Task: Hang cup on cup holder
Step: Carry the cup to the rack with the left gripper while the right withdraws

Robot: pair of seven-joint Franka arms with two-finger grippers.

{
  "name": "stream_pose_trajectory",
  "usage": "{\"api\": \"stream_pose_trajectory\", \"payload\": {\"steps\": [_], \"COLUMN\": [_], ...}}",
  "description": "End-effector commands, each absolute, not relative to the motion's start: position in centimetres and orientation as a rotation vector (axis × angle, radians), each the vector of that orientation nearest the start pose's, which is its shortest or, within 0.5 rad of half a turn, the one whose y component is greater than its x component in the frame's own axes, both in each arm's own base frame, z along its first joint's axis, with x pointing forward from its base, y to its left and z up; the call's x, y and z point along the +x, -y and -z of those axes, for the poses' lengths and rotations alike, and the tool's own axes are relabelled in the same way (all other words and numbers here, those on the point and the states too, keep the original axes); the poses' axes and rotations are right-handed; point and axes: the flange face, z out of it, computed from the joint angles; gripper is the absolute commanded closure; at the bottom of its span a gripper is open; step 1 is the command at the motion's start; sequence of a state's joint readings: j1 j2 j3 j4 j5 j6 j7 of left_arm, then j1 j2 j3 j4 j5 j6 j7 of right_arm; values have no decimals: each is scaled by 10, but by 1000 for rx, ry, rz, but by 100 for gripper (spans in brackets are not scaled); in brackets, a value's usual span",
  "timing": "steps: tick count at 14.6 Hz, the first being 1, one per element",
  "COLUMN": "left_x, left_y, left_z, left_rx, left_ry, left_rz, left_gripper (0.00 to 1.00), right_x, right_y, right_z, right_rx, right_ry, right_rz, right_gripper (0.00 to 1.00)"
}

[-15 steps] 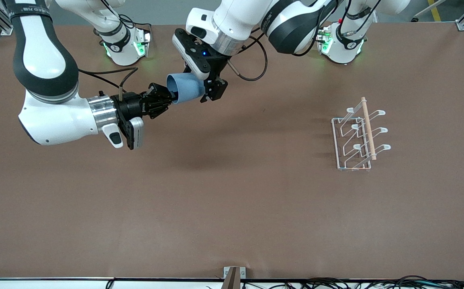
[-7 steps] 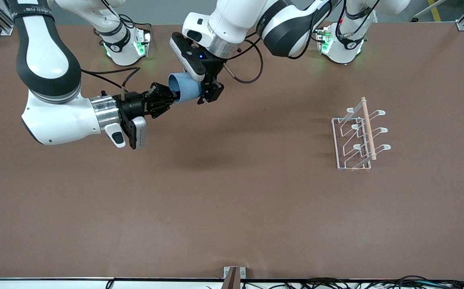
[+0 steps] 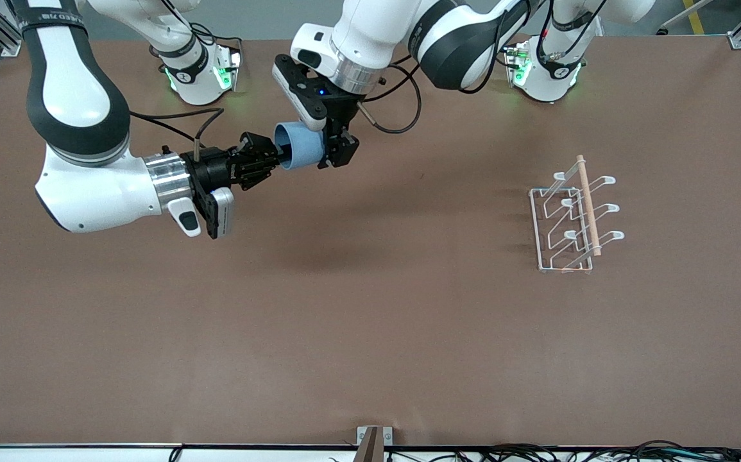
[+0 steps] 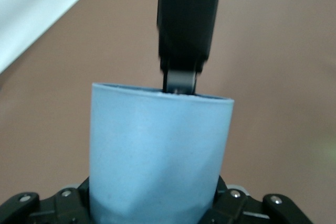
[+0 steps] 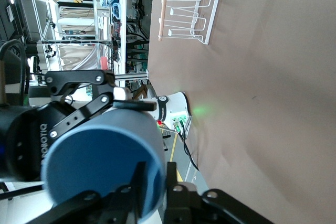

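Note:
The light blue cup is held on its side in the air, over the part of the table near the right arm's base. My right gripper is starting to open at its rim, one finger inside and one outside, as the right wrist view shows. My left gripper reaches down and is closed round the cup's base end; the cup fills its jaws. The white wire cup holder with its wooden rod stands empty toward the left arm's end of the table; it also shows in the right wrist view.
The two arm bases stand at the table's edge farthest from the front camera. A small bracket and cables lie at the nearest edge. Brown tabletop spreads between the cup and the holder.
The left gripper has come down slightly. The right gripper and cup have moved only a little. The holder has not moved.

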State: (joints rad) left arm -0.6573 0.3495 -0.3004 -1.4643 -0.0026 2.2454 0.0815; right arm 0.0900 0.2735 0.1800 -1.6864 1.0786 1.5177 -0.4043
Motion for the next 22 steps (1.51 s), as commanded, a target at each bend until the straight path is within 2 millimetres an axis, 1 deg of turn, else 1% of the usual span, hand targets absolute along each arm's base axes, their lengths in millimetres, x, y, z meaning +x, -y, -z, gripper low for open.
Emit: {"api": "stream_pose_trajectory", "payload": {"steps": [1, 3, 4, 5, 6, 7, 8, 9, 11, 13, 14, 15, 16, 17, 18, 19, 20, 21, 22], "left_x": [431, 426, 428, 434, 436, 435, 439, 445, 460, 474, 478, 483, 490, 496, 498, 499, 505, 509, 517], "left_y": [540, 527, 516, 502, 491, 478, 460, 441, 407, 372, 359, 347, 331, 321, 312, 303, 288, 279, 270], "left_z": [-535, -531, -529, -524, -517, -507, -496, -489, -482, -474, -467, -458, -443, -430, -414, -399, -387, -379, -372], "left_rx": [-2899, -2866, -2855, -2821, -2766, -2671, -2568, -2480, -2338, -2191, -2115, -2035, -1947, -1873, -1807, -1733, -1675, -1635, -1613], "left_ry": [-1611, -1600, -1575, -1540, -1510, -1500, -1498, -1487, -1471, -1436, -1413, -1384, -1361, -1342, -1323, -1300, -1271, -1255, -1238], "left_rz": [463, 281, 195, 112, 33, -73, -184, -280, -415, -521, -562, -588, -620, -644, -671, -692, -713, -723, -735], "left_gripper": [55, 55, 55, 55, 55, 55, 55, 55, 55, 55, 55, 55, 55, 55, 55, 56, 56, 57, 57], "right_x": [570, 581, 584, 587, 587, 586, 585, 582, 579, 579, 579, 580, 581, 581, 580, 577, 575, 573, 574], "right_y": [-225, -196, -181, -158, -136, -115, -94, -84, -70, -57, -52, -49, -51, -55, -68, -90, -106, -119, -125], "right_z": [-486, -498, -501, -503, -508, -519, -531, -540, -557, -563, -569, -570, -573, -585, -592, -592, -594, -599, -610], "right_rx": [-1894, -1915, -1938, -1988, -2066, -2177, -2287, -2362, -2496, -2636, -2695, -2743, -2784, -2838, -2896, -2963, -3014, -3042, -3039], "right_ry": [439, 417, 403, 389, 388, 394, 396, 411, 439, 476, 496, 506, 463, 389, 340, 307, 265, 203, 141], "right_rz": [-333, -273, -252, -231, -206, -156, -95, -64, 15, 53, 83, 90, 85, 95, 91, 78, 78, 89, 117], "right_gripper": [0, 0, 0, 0, 0, 0, 0, 0, 0, 0, 0, 0, 0, 0, 0, 0, 0, 0, 0]}}
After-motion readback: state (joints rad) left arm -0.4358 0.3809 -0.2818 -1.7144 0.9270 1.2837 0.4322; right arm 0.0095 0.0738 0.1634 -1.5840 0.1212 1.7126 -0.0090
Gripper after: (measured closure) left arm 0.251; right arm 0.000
